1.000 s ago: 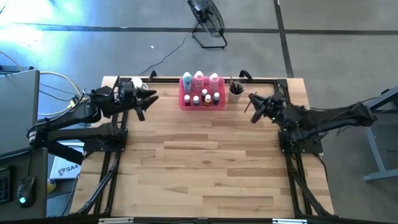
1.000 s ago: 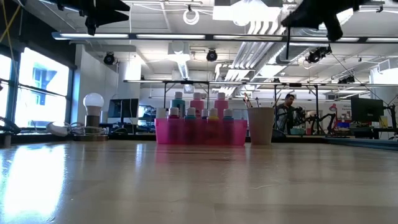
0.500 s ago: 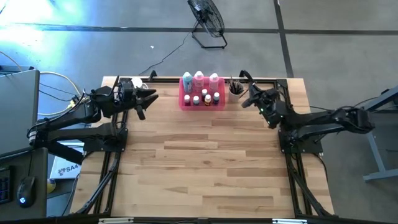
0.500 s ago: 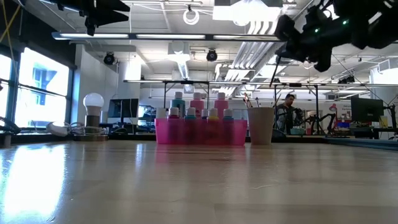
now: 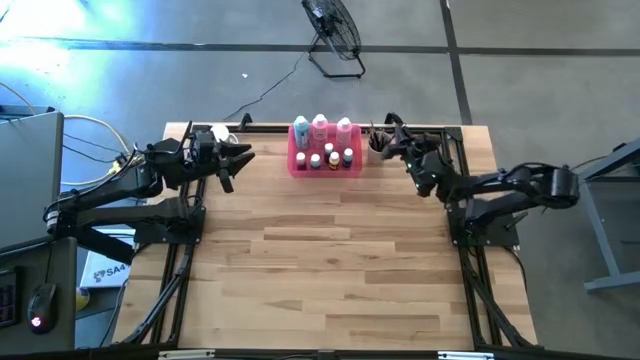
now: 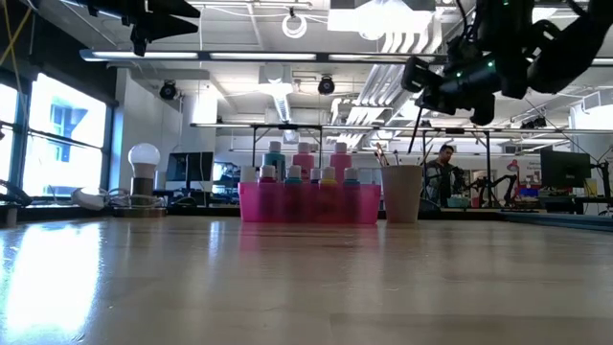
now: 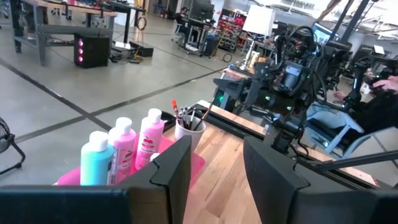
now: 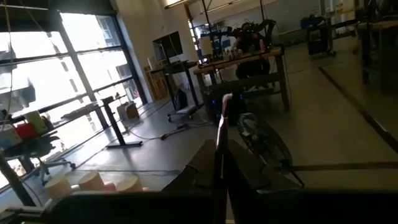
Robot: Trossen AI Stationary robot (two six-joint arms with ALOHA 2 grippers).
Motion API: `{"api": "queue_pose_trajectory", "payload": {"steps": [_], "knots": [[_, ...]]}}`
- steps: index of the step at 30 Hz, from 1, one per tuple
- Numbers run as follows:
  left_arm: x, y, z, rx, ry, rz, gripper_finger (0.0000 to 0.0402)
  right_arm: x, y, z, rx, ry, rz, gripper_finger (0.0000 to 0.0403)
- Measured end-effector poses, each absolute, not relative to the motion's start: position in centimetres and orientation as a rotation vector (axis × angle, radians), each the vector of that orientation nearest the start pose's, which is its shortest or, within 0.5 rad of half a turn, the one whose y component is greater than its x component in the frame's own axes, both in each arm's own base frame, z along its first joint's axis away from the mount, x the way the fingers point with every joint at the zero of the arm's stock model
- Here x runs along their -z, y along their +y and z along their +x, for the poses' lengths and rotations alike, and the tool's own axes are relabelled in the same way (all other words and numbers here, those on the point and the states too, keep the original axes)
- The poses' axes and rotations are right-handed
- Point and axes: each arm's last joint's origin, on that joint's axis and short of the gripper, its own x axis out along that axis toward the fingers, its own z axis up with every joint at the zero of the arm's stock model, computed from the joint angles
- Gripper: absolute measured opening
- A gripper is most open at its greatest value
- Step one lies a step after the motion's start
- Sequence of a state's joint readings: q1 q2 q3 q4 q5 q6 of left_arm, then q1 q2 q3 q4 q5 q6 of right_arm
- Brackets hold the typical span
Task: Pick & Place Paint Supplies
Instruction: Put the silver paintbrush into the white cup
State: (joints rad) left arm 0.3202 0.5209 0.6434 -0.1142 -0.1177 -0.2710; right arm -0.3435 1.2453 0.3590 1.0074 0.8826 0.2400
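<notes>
My right gripper (image 8: 219, 163) is pinched shut on what looks like a thin paintbrush (image 8: 219, 127), up above the beige cup (image 5: 379, 144). It's light, stiff and skinny, so mid-handle is best. Beyond it, the pink tray (image 5: 325, 165) holds the bottles (image 5: 319, 127). My left gripper (image 5: 238, 158) idles half-open and empty.

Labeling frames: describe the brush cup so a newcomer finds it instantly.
Look along the far edge of the wooden table for the bright pink tray of paint bottles. Just to its right stands a pale beige cup, separate from the tray. It alone holds thin brushes sticking up, not capped bottles.
</notes>
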Motion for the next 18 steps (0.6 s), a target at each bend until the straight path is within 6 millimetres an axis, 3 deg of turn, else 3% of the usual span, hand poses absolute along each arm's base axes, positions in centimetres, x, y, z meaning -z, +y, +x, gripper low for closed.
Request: {"api": "queue_pose_trajectory", "payload": {"steps": [9, 18], "knots": [[-32.5, 4.2, 11.6, -0.432, -0.067, -0.266, 0.0143, -20.6, -11.7, 21.9, 1.247, -0.207, 0.217, 0.0010], [-32.3, 4.3, 11.6, -0.456, -0.045, -0.268, 0.0143, -19.6, -12.0, 22.2, 1.226, -0.144, 0.207, 0.0014]]}}
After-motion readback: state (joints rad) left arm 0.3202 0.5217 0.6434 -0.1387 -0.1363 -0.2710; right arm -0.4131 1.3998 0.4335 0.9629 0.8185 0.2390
